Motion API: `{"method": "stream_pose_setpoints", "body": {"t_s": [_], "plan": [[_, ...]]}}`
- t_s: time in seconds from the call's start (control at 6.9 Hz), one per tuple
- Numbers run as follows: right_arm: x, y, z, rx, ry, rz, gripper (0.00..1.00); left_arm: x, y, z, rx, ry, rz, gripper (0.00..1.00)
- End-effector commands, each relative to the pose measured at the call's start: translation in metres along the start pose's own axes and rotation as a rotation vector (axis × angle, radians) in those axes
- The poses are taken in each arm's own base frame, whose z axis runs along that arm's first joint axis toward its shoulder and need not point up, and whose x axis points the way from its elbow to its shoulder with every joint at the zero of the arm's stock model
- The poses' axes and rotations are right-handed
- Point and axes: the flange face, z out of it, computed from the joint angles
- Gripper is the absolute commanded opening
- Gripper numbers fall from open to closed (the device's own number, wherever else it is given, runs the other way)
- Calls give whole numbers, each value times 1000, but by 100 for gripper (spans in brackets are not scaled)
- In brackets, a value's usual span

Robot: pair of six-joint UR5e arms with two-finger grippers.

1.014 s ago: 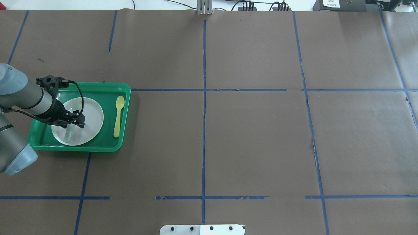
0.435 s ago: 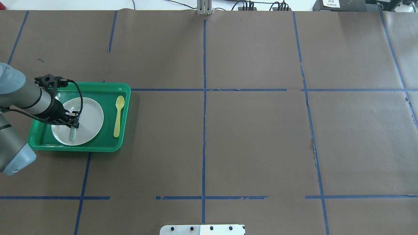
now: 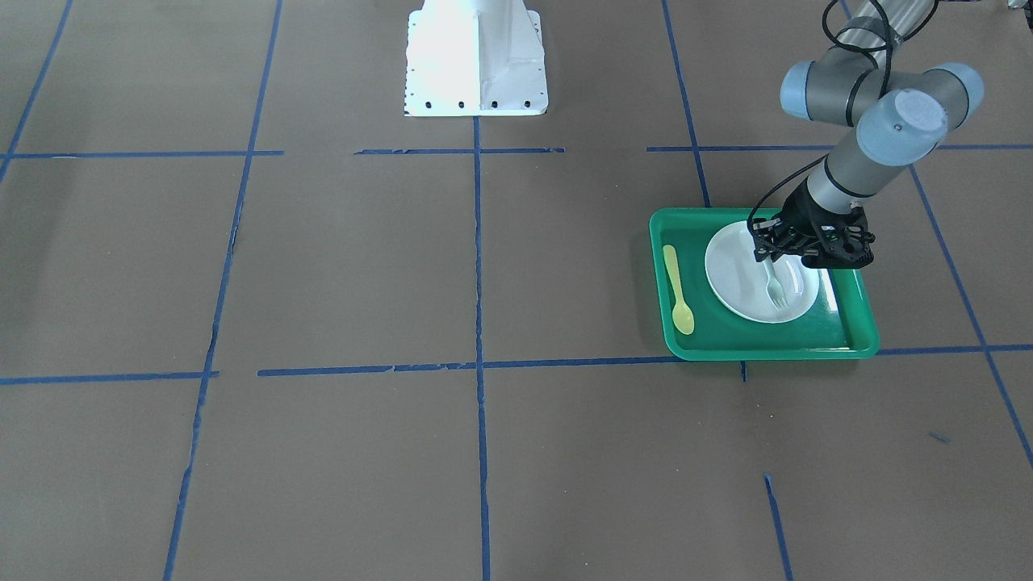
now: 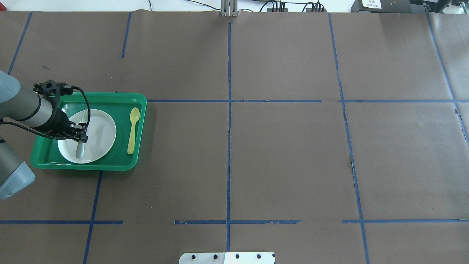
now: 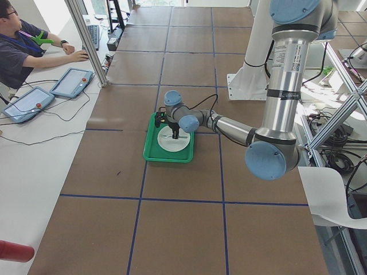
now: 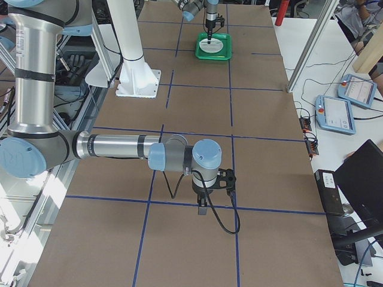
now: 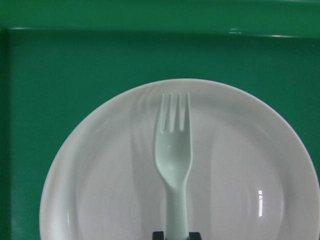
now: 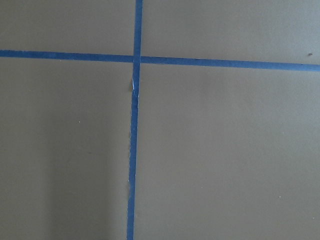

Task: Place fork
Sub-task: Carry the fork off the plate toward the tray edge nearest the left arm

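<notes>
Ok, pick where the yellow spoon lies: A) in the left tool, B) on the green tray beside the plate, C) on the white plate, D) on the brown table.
B: the yellow spoon lies on the green tray beside the white plate, apart from it; the left tool holds the fork.

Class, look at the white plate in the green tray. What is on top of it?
A pale fork lies over the plate, tines and neck in plain view. The left gripper clamps its handle and covers that stretch. Whether the fork touches the plate cannot be seen.
</notes>
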Motion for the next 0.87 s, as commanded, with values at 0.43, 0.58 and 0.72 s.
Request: {"method": "stream_pose_setpoints", "body": {"t_s": [0.43, 0.58, 0.72], "plan": [[0, 0, 0, 0, 0, -1, 100, -78, 5, -12, -2, -75, 73, 0], [0, 0, 0, 0, 0, 1, 100, -90, 2, -11, -2, -86, 71, 0], [0, 0, 0, 0, 0, -1, 100, -95, 1, -7, -7, -92, 63, 0]]}}
